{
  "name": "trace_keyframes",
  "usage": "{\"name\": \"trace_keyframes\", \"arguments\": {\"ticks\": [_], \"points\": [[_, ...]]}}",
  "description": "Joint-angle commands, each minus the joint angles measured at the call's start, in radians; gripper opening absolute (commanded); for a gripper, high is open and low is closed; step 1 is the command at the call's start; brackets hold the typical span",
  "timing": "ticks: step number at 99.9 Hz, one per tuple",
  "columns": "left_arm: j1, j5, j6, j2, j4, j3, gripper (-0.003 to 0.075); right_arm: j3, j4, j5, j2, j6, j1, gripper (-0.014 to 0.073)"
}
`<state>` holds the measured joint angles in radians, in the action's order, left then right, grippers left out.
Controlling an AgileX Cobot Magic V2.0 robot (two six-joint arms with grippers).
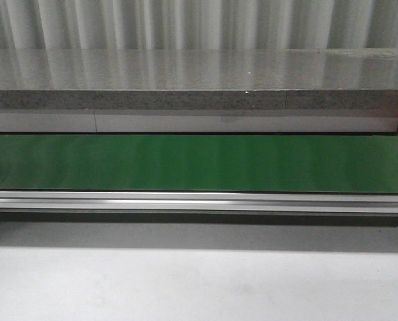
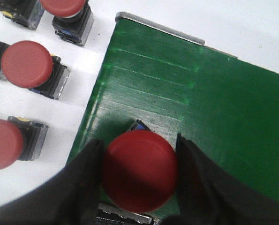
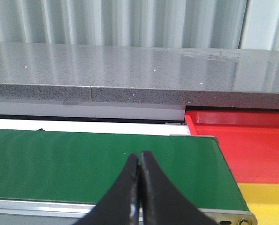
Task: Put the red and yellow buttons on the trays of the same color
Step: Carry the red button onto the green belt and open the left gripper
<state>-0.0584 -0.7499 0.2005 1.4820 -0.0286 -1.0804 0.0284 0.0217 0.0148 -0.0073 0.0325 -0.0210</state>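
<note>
A long green conveyor belt (image 1: 199, 164) with a silver aluminium side rail (image 1: 199, 202) runs across the front view, behind it a speckled grey stone ledge (image 1: 199, 83). In the right wrist view, a flat red plastic tray (image 3: 252, 150) lies just beyond the belt's end, with a yellow plastic tray (image 3: 268, 201) adjoining it. The right gripper (image 3: 140, 187), black-fingered, points nearly level at the belt with its fingertips pressed together, holding nothing. The left gripper (image 2: 139, 173) straddles a red mushroom-head push button (image 2: 140, 169), one finger against each side of the cap, over the belt's corner. Beside the belt, on a white surface (image 2: 94, 61), rest three more red push buttons on clear-and-black switch bases (image 2: 26, 64).
</note>
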Motion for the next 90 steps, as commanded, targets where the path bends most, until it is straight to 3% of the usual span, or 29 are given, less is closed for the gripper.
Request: {"name": "trace_keyframes", "arguments": {"ticks": [1,13,30,37,90], "points": [[0.007,0.055,-0.021,-0.030,0.011,-0.034,-0.0009,-0.020,-0.010,-0.081,-0.019,-0.001,-0.007,-0.0059],[0.007,0.053,-0.023,-0.030,0.015,-0.034,0.0120,-0.020,-0.010,-0.081,-0.019,-0.001,-0.007,-0.0059],[0.007,0.039,-0.043,-0.030,0.035,-0.034,0.0523,-0.020,-0.010,-0.081,-0.019,-0.001,-0.007,-0.0059],[0.007,0.031,-0.046,-0.030,0.046,-0.034,0.0622,-0.020,-0.010,-0.081,-0.019,-0.001,-0.007,-0.0059],[0.082,-0.004,-0.075,-0.051,0.052,-0.175,0.0639,-0.020,-0.010,-0.081,-0.019,-0.001,-0.007,-0.0059]]}}
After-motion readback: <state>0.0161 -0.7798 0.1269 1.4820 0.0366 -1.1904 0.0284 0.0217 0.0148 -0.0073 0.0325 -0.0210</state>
